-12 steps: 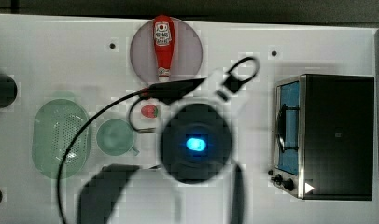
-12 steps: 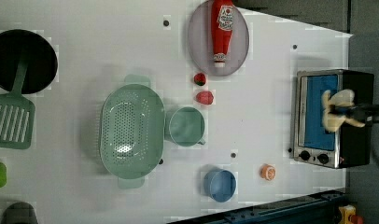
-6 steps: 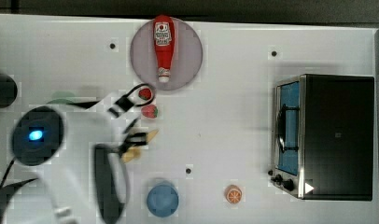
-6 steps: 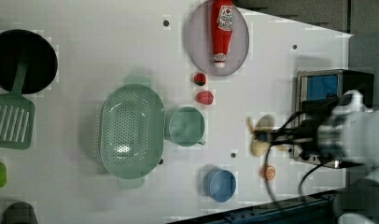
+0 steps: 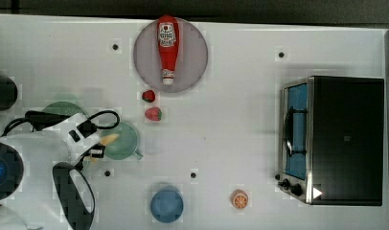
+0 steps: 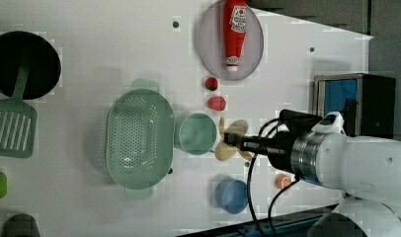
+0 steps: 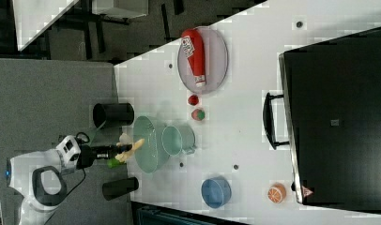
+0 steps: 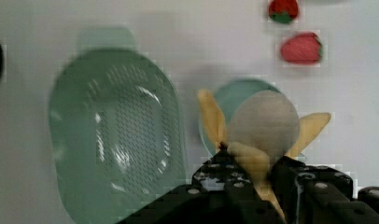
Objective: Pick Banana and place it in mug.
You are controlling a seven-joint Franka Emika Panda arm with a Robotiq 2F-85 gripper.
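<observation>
The banana (image 8: 264,133) is a pale yellow, part-peeled toy, and my gripper (image 8: 260,175) is shut on its lower end. Seen from the wrist, it hangs in front of the mint-green mug (image 8: 234,93). In the top view the banana (image 5: 108,139) overlaps the left rim of the mug (image 5: 123,143), with the gripper (image 5: 94,151) beside it. In the left view the banana (image 6: 236,129) and gripper (image 6: 229,140) sit just off the right edge of the mug (image 6: 197,133). In the right view the banana (image 7: 133,146), held by the gripper (image 7: 116,151), shows left of the mug (image 7: 175,139).
A green colander (image 6: 138,138) stands against the mug. Two strawberries (image 5: 153,113) lie close by, and a ketchup bottle (image 5: 167,45) rests on a grey plate (image 5: 195,52). Also on the table are a blue bowl (image 5: 166,205), an orange slice (image 5: 240,199), a toaster oven (image 5: 336,139) and a black pan (image 6: 20,61).
The arm has swung from above the middle of the table, carrying the banana toward the top view's left until it reached the mug.
</observation>
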